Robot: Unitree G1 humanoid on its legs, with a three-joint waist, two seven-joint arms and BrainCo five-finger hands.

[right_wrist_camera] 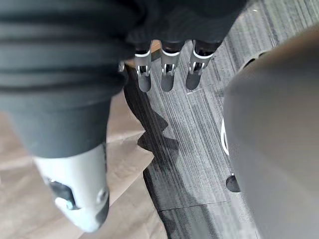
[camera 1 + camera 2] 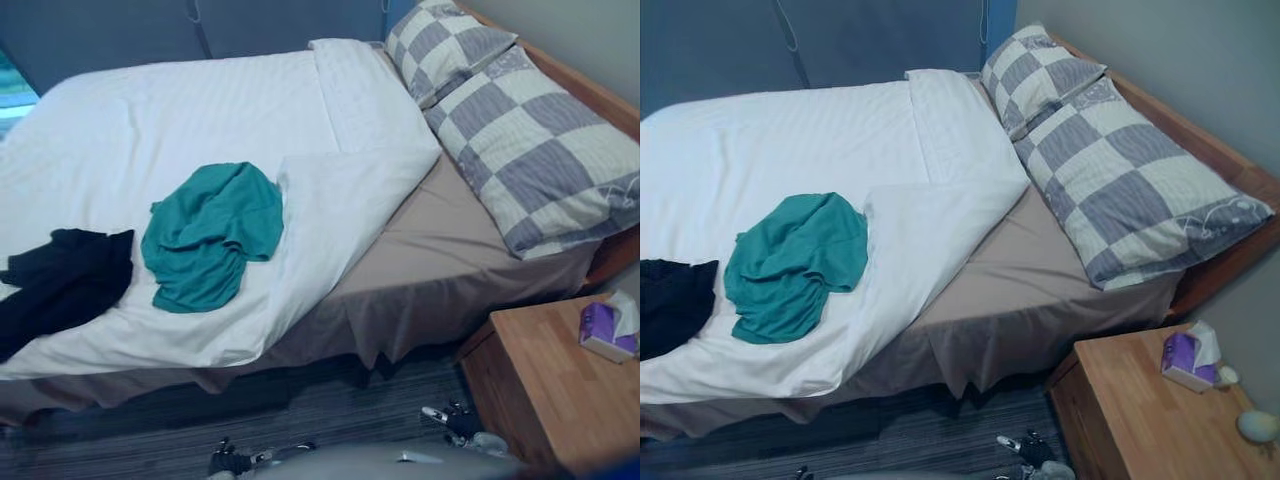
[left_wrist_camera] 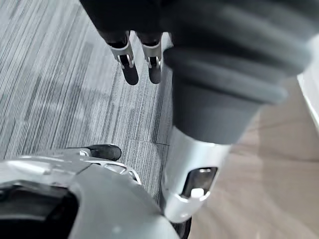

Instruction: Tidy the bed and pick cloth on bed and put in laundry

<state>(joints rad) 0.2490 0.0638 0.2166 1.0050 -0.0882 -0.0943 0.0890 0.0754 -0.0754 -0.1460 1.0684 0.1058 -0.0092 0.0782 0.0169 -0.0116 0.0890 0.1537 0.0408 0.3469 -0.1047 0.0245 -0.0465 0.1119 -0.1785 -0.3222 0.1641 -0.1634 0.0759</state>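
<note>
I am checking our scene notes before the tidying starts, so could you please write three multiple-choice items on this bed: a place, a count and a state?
1. Where does the teal cloth lie? A. on the nightstand B. on the duvet, beside the black cloth C. on the floor
2. How many pillows are there? A. one B. two C. three
3. How is the duvet's corner by the pillows? A. folded back, baring the sheet B. tucked under them C. hanging to the floor
Key: 1 B, it rests on the duvet, right of the black cloth; 2 B, two checked ones lie at the head; 3 A, tan sheet shows beside the fold.
</note>
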